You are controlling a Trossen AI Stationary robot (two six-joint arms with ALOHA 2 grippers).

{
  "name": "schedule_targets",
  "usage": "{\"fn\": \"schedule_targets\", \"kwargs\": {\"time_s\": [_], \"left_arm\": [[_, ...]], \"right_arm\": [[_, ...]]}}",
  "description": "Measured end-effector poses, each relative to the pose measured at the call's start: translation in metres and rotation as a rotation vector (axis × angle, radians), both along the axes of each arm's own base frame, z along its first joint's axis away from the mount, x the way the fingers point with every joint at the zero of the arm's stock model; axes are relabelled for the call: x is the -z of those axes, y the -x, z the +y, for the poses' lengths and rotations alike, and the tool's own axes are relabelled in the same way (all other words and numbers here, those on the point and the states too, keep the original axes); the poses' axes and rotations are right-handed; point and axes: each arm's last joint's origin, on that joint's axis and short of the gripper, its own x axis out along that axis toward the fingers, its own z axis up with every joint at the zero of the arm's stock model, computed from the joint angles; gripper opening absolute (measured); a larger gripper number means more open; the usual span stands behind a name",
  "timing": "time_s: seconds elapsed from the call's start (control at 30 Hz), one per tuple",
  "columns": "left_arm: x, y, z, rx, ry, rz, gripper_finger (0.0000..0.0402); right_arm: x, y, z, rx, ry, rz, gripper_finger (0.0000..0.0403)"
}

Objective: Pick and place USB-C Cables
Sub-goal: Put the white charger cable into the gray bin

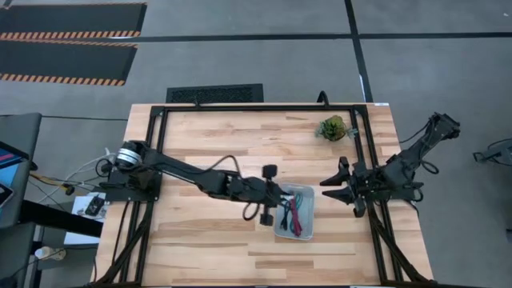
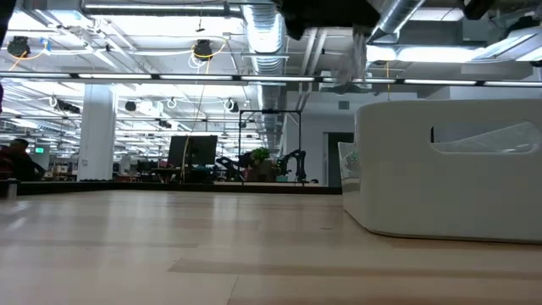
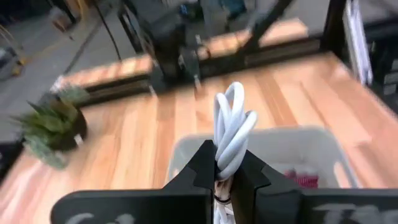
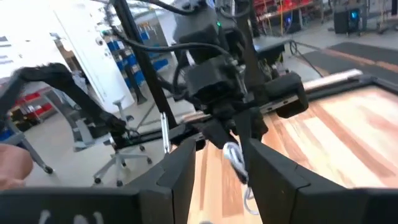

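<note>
**White cable held above the tray's left edge**

The left claw (image 3: 225, 177) is clamped on the white USB-C cable (image 3: 231, 130), its loops standing up over the pale tray's rim (image 3: 186, 144). Dark red (image 1: 298, 214) and black (image 1: 286, 216) cables already lie inside the tray (image 1: 308, 192). The right claw (image 1: 334, 188) waits just beside it (fingers apart, holding nothing), near the bench's (image 1: 208, 144) right rail. Bare wood lies open to the far side, up to the small plant (image 1: 331, 127).

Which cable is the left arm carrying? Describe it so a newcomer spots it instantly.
Find the pale tray on the wooden table's right half. Over its left edge hangs the left gripper, shut on the white cable, a looped bundle. It is the only white one; the cords in the tray look red and dark.
</note>
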Motion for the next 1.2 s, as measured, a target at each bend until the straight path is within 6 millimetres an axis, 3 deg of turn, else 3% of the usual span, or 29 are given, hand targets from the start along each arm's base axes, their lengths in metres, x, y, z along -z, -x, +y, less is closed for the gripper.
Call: {"fn": "schedule_targets", "kwargs": {"time_s": [0.17, 0.43, 0.73, 0.93, 1.2], "left_arm": [[0.017, -0.025, -0.013, 0.085, -0.143, 0.107, 0.0005], [0.043, -0.057, -0.041, 0.276, -0.541, 0.337, 0.0004], [0.080, -0.063, -0.065, 0.605, -1.020, 0.463, 0.0005], [0.080, -0.063, -0.063, 0.710, -1.089, 0.457, 0.0006], [0.087, -0.062, -0.042, 0.822, -1.086, 0.519, 0.0006]], "right_arm": [[0.007, -0.004, 0.003, 0.000, -0.013, 0.052, 0.0164], [0.013, -0.010, 0.008, -0.004, 0.004, 0.094, 0.0161], [0.015, -0.008, 0.013, -0.037, 0.000, 0.110, 0.0161], [0.015, -0.006, 0.016, -0.053, 0.002, 0.112, 0.0161], [0.020, -0.010, 0.018, -0.047, 0.019, 0.134, 0.0161]]}}
